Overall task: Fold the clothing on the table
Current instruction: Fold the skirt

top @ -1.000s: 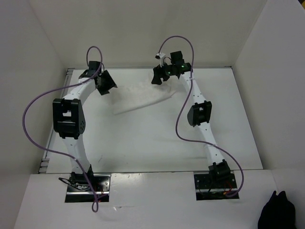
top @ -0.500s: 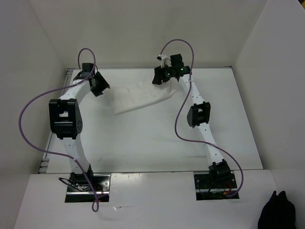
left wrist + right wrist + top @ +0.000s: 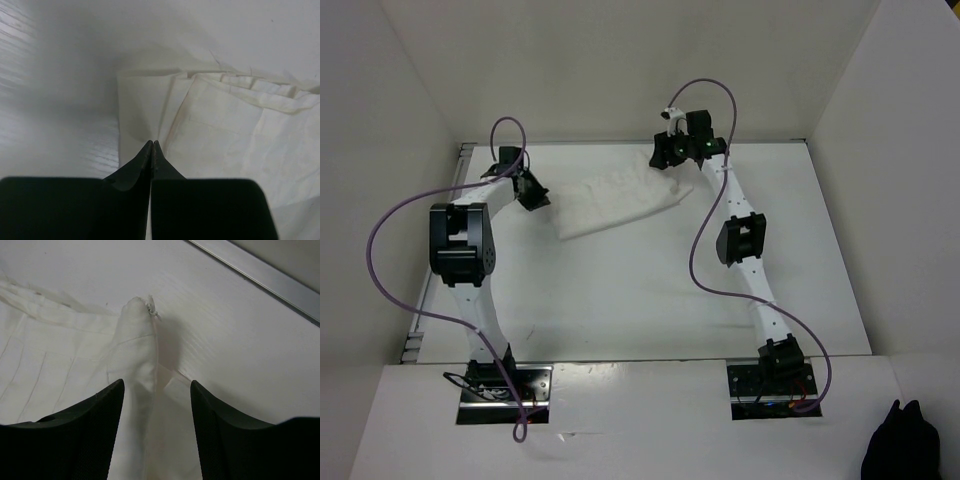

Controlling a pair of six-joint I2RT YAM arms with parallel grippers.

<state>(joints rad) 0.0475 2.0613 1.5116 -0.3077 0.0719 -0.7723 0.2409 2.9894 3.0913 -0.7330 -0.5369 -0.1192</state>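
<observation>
White clothing (image 3: 620, 200), L jaws shut at edge, R jaws astride

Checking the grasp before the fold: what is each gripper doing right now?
Left gripper: shut at the white garment's edge; whether it pinches fabric cannot be told.
Right gripper: open, straddling a raised fold of the garment.

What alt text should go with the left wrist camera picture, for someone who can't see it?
The left hand, its two black fingers shut together, has its tips at a folded edge of a wrinkled white garment lying on the white table. Whether it pinches any cloth cannot be told.
</observation>
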